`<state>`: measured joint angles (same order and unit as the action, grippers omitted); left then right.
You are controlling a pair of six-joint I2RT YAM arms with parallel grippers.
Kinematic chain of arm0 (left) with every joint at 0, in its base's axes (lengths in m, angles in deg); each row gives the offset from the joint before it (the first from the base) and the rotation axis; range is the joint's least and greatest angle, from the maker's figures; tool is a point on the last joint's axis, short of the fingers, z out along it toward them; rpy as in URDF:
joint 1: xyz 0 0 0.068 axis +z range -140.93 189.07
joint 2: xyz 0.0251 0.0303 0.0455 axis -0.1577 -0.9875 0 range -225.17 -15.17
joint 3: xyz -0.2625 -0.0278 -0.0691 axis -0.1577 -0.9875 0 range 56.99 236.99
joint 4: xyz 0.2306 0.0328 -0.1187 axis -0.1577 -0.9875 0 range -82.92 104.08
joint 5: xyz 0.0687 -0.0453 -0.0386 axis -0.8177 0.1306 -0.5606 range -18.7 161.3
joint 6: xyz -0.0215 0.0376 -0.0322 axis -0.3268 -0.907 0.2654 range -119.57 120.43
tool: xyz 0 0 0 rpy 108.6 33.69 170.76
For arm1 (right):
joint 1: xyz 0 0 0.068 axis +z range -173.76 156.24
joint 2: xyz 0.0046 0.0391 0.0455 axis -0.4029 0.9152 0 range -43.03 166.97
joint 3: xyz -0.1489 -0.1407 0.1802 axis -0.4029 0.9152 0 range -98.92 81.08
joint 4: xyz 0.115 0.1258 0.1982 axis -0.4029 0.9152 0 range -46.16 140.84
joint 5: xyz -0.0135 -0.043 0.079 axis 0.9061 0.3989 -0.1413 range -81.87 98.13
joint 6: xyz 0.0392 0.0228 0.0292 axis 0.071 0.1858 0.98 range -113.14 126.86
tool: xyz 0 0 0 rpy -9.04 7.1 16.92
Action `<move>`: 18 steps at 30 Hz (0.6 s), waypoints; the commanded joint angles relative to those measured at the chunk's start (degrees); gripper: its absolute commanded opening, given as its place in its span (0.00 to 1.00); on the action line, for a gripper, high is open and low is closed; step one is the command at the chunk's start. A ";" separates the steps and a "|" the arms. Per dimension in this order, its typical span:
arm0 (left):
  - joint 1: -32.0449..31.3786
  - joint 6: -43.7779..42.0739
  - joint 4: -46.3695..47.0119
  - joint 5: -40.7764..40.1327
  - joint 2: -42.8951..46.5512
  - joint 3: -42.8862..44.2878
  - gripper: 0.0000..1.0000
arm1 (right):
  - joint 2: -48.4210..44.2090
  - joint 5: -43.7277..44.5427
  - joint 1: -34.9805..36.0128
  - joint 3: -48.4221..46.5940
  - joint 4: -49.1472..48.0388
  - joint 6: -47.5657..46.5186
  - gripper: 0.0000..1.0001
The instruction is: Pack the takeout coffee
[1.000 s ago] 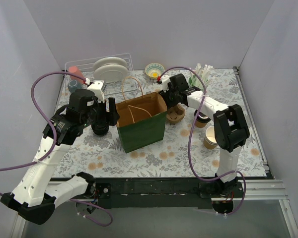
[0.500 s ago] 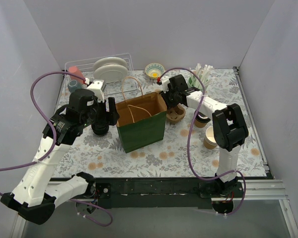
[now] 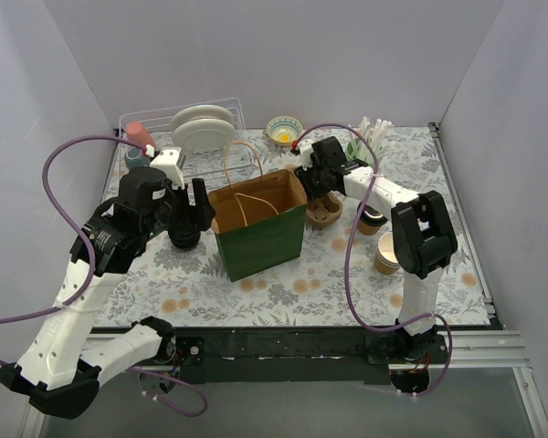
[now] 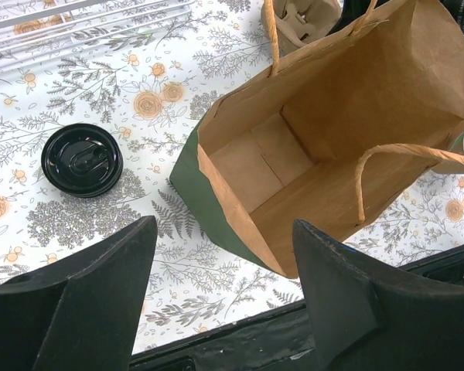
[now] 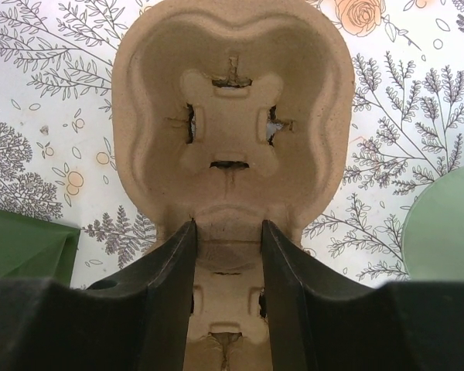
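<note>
The takeout coffee (image 3: 184, 236), a cup with a round black lid, stands on the floral table right of the green paper bag (image 3: 260, 228). In the left wrist view loose black lids show from above, left of the open bag (image 4: 294, 154), whose brown inside is empty. My left gripper (image 3: 197, 208) hangs open above the lids and the bag's left edge, holding nothing; it also shows in the left wrist view (image 4: 224, 290). My right gripper (image 5: 228, 239) is shut on the middle ridge of the moulded cup carrier (image 5: 232, 93), right of the bag (image 3: 324, 212).
A dish rack with plates (image 3: 201, 132) and a small bowl (image 3: 283, 130) stand at the back. The takeout coffee and a lidless tan cup (image 3: 386, 254) stand right of the carrier. White sticks stand at the back right.
My left arm has shifted slightly to the left, its gripper staying open beside the bag. My right gripper has stayed on the carrier.
</note>
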<state>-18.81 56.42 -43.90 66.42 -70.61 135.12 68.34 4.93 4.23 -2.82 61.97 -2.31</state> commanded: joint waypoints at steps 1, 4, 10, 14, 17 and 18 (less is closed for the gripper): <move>0.11 0.26 -0.38 -0.92 2.00 0.45 0.71 | -3.62 -0.31 -0.65 -1.44 0.41 0.91 0.43; 0.11 0.35 -0.38 -0.57 2.27 0.18 0.71 | -3.71 -0.66 -1.00 -1.62 0.85 1.00 0.45; 0.11 0.35 -0.30 -0.56 2.35 0.09 0.71 | -3.62 -1.63 -1.27 -1.62 1.03 1.43 0.41; 0.11 0.26 -0.47 -0.83 2.18 0.18 0.71 | -3.62 -2.42 -1.53 -1.88 1.03 1.70 0.40; 0.11 0.70 -0.47 -0.92 2.09 0.27 0.71 | -3.88 -2.60 -1.71 -2.41 1.20 1.78 0.36; 0.11 0.79 -0.47 -0.83 2.09 0.18 0.71 | -3.97 -2.51 -1.80 -2.93 1.55 1.87 0.36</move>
<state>-18.81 56.79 -43.98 66.16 -69.16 135.12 67.51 3.40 2.89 -2.82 63.39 -1.00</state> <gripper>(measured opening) 0.710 0.424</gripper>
